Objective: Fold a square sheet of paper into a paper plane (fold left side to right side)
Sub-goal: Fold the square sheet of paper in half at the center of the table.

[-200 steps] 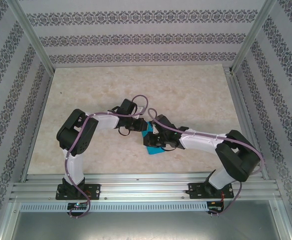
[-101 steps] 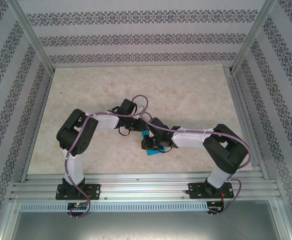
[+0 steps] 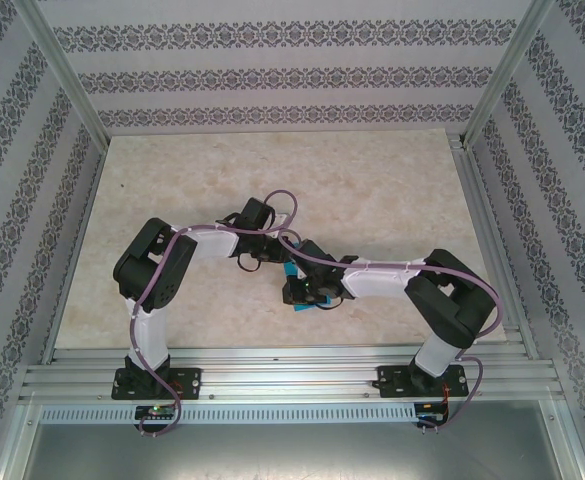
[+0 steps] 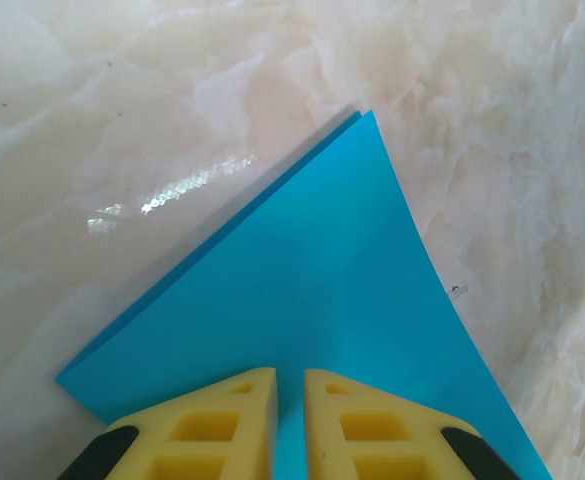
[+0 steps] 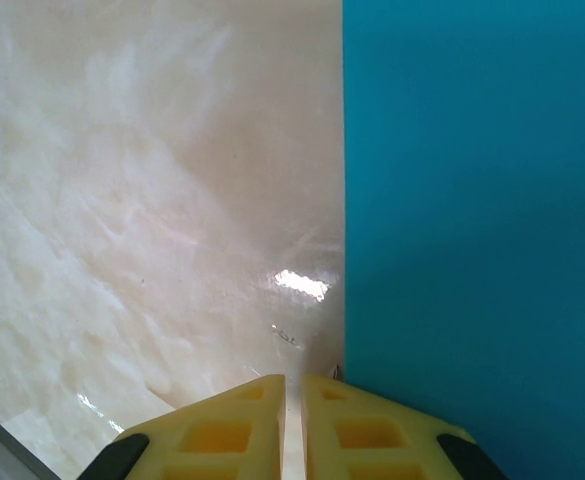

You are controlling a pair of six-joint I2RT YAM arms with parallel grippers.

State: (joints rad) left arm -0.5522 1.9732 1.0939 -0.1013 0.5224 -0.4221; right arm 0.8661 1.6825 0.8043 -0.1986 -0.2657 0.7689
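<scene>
My left gripper point(image 4: 290, 385) had its jaws drawn almost together, just a thin slit between them, low over the folded cyan sheet of paper point(image 4: 312, 270); I could not tell whether it gripped the sheet. My right gripper point(image 5: 293, 385) was closed too, at the sheet's straight edge. The sheet lay flat on the marbled tabletop point(image 4: 122, 120), midway between both arms

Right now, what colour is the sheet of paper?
The sheet of paper is plain bright cyan-blue, clearest in the left wrist view.
</scene>
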